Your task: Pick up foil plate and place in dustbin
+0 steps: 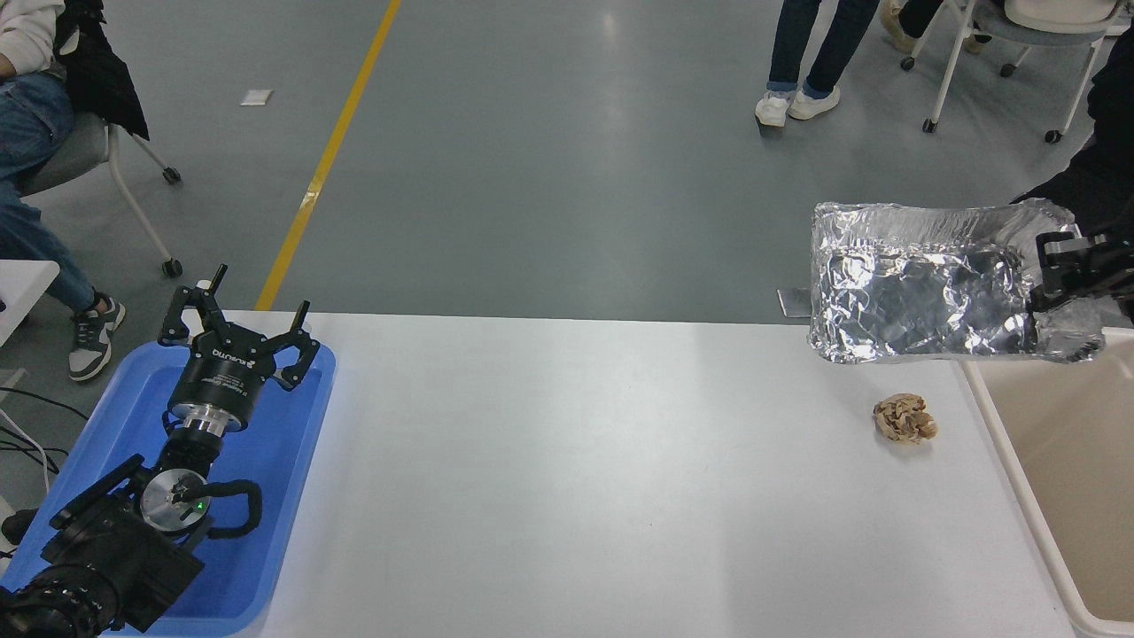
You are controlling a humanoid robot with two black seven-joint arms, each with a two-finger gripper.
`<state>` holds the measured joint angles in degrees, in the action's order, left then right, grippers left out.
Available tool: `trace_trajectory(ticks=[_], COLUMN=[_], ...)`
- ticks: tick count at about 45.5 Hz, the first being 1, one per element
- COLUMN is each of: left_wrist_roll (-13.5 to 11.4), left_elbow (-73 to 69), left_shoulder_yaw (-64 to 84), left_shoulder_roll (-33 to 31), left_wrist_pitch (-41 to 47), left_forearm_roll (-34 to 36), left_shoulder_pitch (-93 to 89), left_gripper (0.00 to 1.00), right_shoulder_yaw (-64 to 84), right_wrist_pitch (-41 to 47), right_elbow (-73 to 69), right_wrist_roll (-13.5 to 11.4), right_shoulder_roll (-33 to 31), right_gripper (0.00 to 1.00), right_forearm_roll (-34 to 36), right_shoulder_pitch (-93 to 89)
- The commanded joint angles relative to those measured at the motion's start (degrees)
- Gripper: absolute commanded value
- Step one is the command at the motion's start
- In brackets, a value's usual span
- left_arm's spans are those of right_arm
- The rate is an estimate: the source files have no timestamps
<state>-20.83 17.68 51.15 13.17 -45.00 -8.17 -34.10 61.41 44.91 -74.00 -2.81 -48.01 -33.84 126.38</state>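
My right gripper (1054, 275), jaws clamped on foil plate (921, 297), holds it airborne beside dustbin (1019, 443); left gripper (239, 332) jaws wide.

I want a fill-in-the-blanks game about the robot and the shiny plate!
1. The right gripper holds the foil plate by its ____ end.
2. The plate is up in the ____, not touching the table.
3. The left gripper sits over the ____ tray.
4. On the table next to the dustbin lies a crumpled brown paper ____.

Missing words: right; air; blue; ball
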Motion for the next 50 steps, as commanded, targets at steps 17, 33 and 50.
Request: trace_trajectory(ticks=[17, 33, 50], left_wrist_roll=[0.0, 0.0, 0.0], left_elbow=[0.0, 0.0, 0.0], left_shoulder_yaw=[0.0, 0.0, 0.0], left_shoulder_roll=[0.0, 0.0, 0.0], left_wrist_pitch=[0.0, 0.0, 0.0], left_forearm_roll=[0.0, 0.0, 0.0], left_shoulder_pitch=[0.0, 0.0, 0.0], left_gripper=[1.0, 1.0, 1.0], right_shoulder_yaw=[0.0, -1.3, -8.5], right_wrist_pitch=[-2.1, -13.8, -33.3], right_elbow=[15.0, 32.9, 44.7], right_wrist_roll=[-0.1, -0.1, -0.1], right_shoulder_roll=[0.4, 0.4, 3.7], right_gripper=[0.0, 0.0, 0.0], right_forearm_roll=[-0.2, 0.0, 8.6], right_shoulder_pitch=[-15.3, -33.6, -55.0])
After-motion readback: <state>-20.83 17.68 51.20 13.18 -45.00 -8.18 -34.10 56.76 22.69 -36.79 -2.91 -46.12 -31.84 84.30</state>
